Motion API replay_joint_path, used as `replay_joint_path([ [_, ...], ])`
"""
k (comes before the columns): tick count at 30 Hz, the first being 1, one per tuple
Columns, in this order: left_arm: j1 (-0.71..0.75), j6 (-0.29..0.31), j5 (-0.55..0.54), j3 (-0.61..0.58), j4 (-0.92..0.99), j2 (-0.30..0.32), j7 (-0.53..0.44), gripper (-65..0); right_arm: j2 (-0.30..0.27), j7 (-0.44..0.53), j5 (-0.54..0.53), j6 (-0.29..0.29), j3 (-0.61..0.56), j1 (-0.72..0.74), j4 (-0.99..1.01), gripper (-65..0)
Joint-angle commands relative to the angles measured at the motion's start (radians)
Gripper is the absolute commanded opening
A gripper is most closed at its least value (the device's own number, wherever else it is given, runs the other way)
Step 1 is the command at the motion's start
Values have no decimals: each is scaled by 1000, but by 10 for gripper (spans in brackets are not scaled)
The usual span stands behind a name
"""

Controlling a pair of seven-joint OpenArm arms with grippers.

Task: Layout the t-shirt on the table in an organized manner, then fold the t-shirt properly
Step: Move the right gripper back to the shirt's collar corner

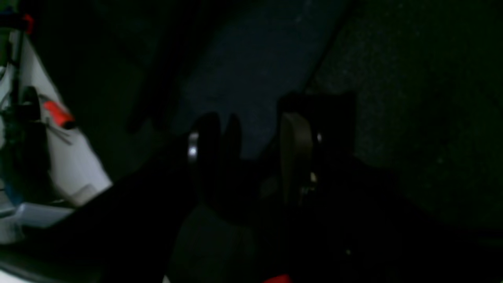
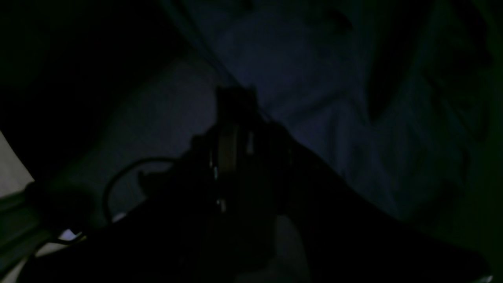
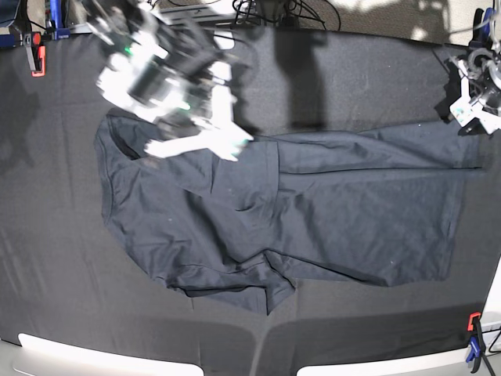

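My right gripper (image 2: 232,118) hovers over the t-shirt (image 3: 313,211), spread rumpled across the table (image 3: 47,258), at its far edge, while my left gripper (image 1: 255,145) stands spread and empty; a one-sided pull, I judge, could bunch the cloth.

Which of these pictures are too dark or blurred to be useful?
Left wrist view: very dark, the left gripper shows, jaws apart. Right wrist view: darker still, the t-shirt is a dim bluish shape. Base view: well lit, but the right arm is smeared by blur and casts shadows on the table.
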State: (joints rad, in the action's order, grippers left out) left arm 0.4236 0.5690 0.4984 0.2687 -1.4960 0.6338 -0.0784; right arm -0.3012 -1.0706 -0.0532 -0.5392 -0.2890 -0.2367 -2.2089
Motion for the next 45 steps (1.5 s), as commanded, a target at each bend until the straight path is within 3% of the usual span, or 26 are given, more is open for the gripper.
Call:
replay_joint_path([
  [1, -11, -15, -8, 10, 8, 31, -30, -413, -11, 11, -3, 1, 26, -8, -35, -520],
  [12, -21, -16, 0, 9, 76, 84, -59, -419, -26, 13, -109, -3, 265, -131, -147, -520],
  [23, -75, -16, 0, -8, 156, 79, -57, -436, -36, -23, -164, -37, 293, -221, -147, -520],
  [25, -74, -16, -1, -27, 181, 79, -58, -494, -61, -23, -164, -57, 293, -241, -147, -520],
  [28, -74, -16, -1, -66, 192, 79, -58, -650, -122, -22, -156, -60, 293, -264, -147, -520],
  [30, -75, -16, -1, -92, 192, 79, -58, -650, -169, -16, -113, -60, 294, -272, -147, -520],
  [32, -75, -16, -1, -106, 191, 79, -58, -650, -204, 91, -44, -60, 315, -301, -147, -520],
  [36, -75, -16, 0, -107, 191, 79, -56, -650, -251, 283, -42, -58, 359, -325, -85, -505],
  [40, -74, -16, -1, -107, 191, 79, -54, -650, -281, 312, -26, -52, 352, -309, -7, -393],
  [45, -75, -16, 0, -107, 191, 79, -53, -650, -281, 401, -7, -119, 306, -234, 102, -385],
])
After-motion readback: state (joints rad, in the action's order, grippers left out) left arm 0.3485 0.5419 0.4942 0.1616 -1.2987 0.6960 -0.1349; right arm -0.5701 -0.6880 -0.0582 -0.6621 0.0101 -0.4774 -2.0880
